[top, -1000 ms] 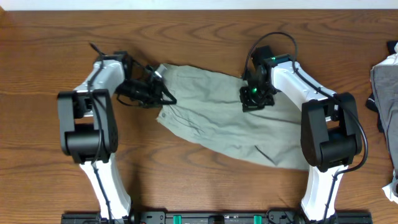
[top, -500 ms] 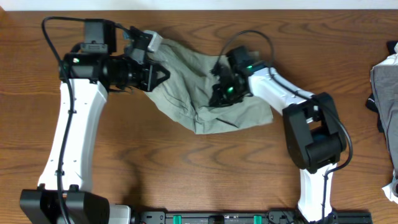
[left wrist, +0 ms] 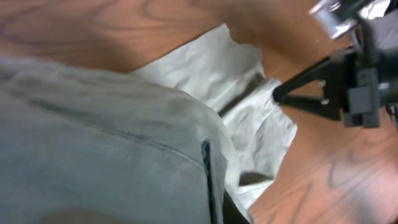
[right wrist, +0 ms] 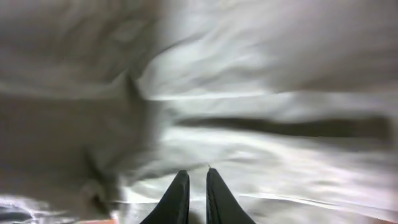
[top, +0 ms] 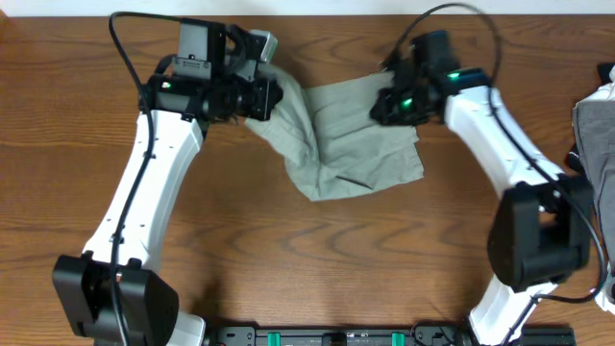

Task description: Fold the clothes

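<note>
- Overhead: creased khaki grey-green cotton garment (top: 357, 144) bunched on brown wooden table (top: 288, 250).
- Right gripper (top: 384, 106), garment's 2 o'clock: fingers clamped on it.
- Left gripper (top: 272, 96), 10 o'clock: fabric-covered; cannot tell grip.

Plain khaki grey-green clothes (top: 360, 144) — brown wood-grain table (top: 288, 259), white-and-black arms (top: 144, 197), grey cloth (top: 596, 130)

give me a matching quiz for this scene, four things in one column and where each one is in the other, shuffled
Things:
1. clothes
2. left tool
3. right tool
4. grey cloth

Places:
a. far right edge of the overhead view
b. on the clothes' upper right part
c. bunched between the two tools
d. on the clothes' upper left end

Pairs: 1-c, 2-d, 3-b, 4-a
</note>
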Controlling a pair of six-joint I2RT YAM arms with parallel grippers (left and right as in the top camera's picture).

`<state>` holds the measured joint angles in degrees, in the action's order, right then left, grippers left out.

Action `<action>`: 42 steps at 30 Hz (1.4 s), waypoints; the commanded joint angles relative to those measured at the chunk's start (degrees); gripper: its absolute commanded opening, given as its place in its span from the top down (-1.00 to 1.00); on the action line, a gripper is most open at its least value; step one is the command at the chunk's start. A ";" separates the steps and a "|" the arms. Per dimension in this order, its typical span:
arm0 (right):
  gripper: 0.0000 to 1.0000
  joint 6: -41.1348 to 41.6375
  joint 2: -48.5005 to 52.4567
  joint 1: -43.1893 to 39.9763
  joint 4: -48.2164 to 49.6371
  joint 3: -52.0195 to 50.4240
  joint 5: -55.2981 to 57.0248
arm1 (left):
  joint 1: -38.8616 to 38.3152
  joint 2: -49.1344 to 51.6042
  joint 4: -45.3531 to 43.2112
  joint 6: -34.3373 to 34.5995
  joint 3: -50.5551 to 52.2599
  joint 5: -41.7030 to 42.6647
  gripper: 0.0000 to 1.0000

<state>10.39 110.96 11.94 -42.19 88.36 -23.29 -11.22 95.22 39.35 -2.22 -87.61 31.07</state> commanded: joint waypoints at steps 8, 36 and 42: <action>0.97 0.39 11.50 -2.27 2.51 -0.04 11.28 | -1.33 0.37 0.92 4.02 -0.48 -1.97 0.88; 0.97 -1.55 6.12 8.66 -10.08 0.94 2.14 | 3.19 -4.87 11.80 -3.21 -4.39 -13.27 0.88; 0.97 -1.60 -0.52 1.64 -9.64 0.94 2.45 | 7.28 -5.31 16.39 -10.34 -5.86 -15.72 0.88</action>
<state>10.85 114.30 15.42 -51.99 88.55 -20.69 -4.97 91.29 55.88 -7.09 -91.44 18.13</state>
